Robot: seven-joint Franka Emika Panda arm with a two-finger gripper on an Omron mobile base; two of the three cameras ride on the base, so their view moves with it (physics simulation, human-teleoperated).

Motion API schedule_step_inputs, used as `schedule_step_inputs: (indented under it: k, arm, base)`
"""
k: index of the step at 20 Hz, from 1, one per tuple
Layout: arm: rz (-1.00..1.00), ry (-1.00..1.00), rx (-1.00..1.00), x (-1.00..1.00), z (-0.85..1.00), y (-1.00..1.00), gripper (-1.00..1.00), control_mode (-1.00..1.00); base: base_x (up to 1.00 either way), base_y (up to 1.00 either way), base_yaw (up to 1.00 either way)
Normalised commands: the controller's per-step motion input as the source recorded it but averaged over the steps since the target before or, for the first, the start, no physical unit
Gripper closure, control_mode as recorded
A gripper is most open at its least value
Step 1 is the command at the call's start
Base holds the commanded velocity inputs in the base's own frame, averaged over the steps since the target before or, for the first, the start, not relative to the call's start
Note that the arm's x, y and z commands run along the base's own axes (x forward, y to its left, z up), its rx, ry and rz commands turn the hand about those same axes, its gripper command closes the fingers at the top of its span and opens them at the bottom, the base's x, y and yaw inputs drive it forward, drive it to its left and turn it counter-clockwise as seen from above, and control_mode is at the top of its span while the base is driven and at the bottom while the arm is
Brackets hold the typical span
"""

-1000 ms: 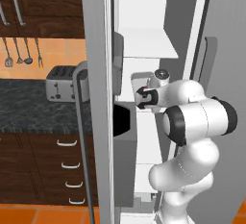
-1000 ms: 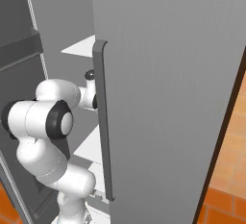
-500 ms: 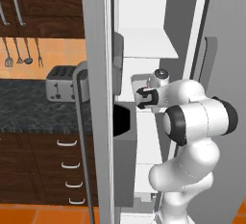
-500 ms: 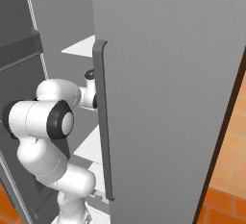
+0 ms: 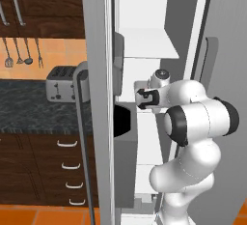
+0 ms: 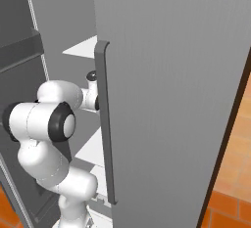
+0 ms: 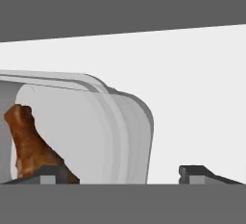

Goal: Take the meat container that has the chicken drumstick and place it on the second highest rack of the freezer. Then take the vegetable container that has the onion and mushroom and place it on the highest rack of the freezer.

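Hand view: my hand (image 7: pixel 129 175) is released, fingers spread wide, with the drumstick (image 7: pixel 31 146) in its container (image 7: pixel 105 131) just ahead on the white freezer shelf (image 7: pixel 192 98), resting where it belongs.

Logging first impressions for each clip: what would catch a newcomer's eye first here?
The big white arm reaching into the open freezer between its white shelves, seen from both base views. In the hand view, the reddish-brown chicken drumstick lies in its clear grey meat container on a white shelf, with the gripper open, its fingertips either side of the container's rim. Left of the freezer, a toaster sits on the dark counter.
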Motion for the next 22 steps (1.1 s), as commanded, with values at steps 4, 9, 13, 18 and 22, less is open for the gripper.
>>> schedule_step_inputs:
  k: [4,9,13,18,22]
  arm:
    - [0.0,0.0,0.0,-0.02,0.21,-0.01,-1.0,-1.0]
    - [0.0,0.0,-0.03,-0.43,0.42,0.0,-1.0,-1.0]
    - [0.02,0.0,-0.03,-0.62,0.39,0.0,-1.0,-1.0]
    - [0.09,0.0,0.0,-0.81,0.22,0.01,-1.0,-1.0]
    - [0.2,0.0,0.0,-0.53,0.3,0.15,-1.0,-1.0]
  base:
    - [0.0,0.0,0.0]
    - [0.0,0.0,0.0]
    - [0.0,0.0,0.0]
    - [0.0,0.0,0.0]
    - [0.0,0.0,0.0]
